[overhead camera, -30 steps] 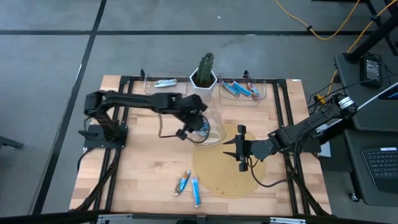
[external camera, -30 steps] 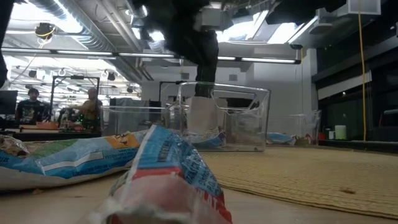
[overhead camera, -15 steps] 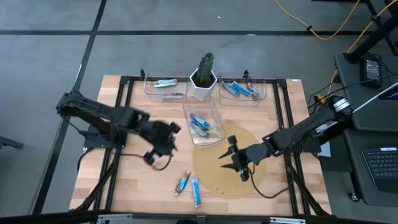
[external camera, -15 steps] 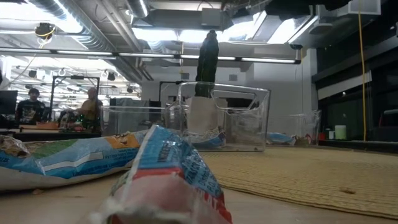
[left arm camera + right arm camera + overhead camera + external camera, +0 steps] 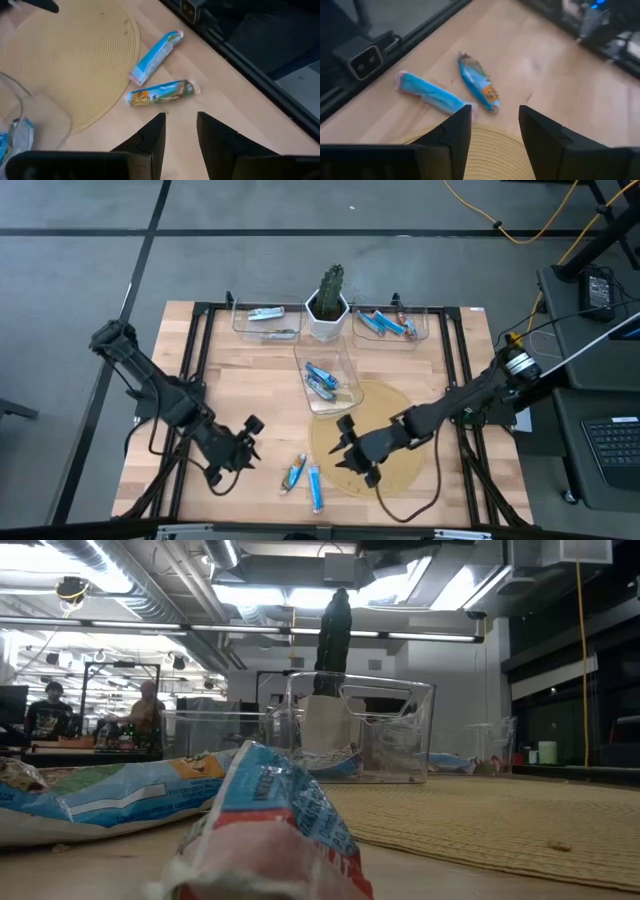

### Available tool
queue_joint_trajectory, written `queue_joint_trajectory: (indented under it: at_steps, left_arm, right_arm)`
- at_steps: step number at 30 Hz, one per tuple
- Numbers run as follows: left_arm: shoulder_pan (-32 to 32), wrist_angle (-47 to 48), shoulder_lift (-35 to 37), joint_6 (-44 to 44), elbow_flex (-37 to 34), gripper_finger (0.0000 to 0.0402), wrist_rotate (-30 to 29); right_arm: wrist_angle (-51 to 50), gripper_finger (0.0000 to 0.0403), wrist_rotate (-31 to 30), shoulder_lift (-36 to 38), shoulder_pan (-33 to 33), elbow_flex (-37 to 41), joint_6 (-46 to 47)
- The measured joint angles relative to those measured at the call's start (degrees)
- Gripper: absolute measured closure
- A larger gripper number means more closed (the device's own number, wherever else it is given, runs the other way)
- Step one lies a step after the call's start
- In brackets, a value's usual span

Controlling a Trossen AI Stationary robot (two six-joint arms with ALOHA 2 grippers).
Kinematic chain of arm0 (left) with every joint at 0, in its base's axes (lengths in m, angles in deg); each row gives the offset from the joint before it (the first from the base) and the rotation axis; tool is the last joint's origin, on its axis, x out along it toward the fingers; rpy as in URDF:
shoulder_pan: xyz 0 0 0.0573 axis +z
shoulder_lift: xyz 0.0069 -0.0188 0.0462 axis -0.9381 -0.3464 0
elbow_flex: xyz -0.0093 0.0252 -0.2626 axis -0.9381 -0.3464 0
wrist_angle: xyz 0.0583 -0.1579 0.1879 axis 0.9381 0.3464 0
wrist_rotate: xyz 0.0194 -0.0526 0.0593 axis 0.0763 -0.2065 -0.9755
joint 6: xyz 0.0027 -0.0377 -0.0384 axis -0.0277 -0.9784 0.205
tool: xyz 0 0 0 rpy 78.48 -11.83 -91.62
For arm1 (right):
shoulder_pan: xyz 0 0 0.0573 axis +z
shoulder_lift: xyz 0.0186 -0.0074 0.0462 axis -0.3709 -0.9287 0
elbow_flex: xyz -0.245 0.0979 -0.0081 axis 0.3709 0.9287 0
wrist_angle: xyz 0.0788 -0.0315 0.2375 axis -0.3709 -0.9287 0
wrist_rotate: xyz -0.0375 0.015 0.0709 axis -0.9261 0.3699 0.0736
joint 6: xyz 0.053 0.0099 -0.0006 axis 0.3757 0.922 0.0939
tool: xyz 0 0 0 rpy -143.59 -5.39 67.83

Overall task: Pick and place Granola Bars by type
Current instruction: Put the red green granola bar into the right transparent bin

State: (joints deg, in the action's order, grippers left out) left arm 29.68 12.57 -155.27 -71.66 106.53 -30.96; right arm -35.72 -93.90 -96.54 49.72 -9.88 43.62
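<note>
Two granola bars lie flat on the wood near the table's front edge: a green-brown one (image 5: 294, 474) (image 5: 162, 93) (image 5: 479, 82) and a bright blue one (image 5: 316, 488) (image 5: 156, 57) (image 5: 432, 95). More bars lie in a clear bin (image 5: 328, 380) at mid-table and in two clear bins at the back (image 5: 265, 320) (image 5: 390, 325). My left gripper (image 5: 250, 438) (image 5: 180, 132) hovers open to the left of the two loose bars, nothing between its fingers. My right gripper (image 5: 342, 448) (image 5: 495, 125) hovers open over the round woven mat (image 5: 385, 455), to the right of them.
A cactus in a white pot (image 5: 328, 305) stands between the two back bins. The mat covers the right middle of the table. A black frame rail (image 5: 190, 380) runs along the table's sides. In the low view, people sit in the room beyond (image 5: 50, 705).
My left gripper has swung away from the mid-table bin toward the table's near left and now points at the two loose bars. My right gripper has gone across the mat toward the near edge and the left, rolling as it went. The bars have not moved.
</note>
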Motion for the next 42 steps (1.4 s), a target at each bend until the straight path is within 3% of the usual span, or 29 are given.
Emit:
queue_joint_trajectory:
  at_steps: [8,13,18,22,38,42]
  left_arm:
    - [-3.1,-5.2,-0.5,1.0,-2.2,0.0295,-4.1]
    - [-3.6,-8.4,-0.6,6.6,-2.2,0.0299,-5.8]
    - [-3.2,-9.2,-0.6,7.3,-2.2,0.0298,-7.1]
    - [-3.3,-9.0,-0.6,6.8,-2.2,0.0295,-10.0]
    - [-3.4,-9.8,-0.7,6.1,-2.2,0.0295,-11.5]
    - [-3.4,-10.0,-0.7,6.1,-2.2,0.0298,-11.5]
  right_arm:
    - [-18.9,0.023,2.8,-8.9,0.0,-16.8,0.0]
    - [-25.1,0.0186,8.6,-13.7,0.1,-23.6,-1.1]
    - [-24.7,0.0131,10.9,-16.9,1.1,-25.3,-5.9]
    - [-24.0,0.011,11.1,-19.3,2.1,-25.4,-12.8]
    - [-17.3,0.0121,17.0,-25.2,0.6,-25.5,-25.6]
    - [-20.9,0.0121,17.3,-28.2,-0.3,-30.4,-26.4]
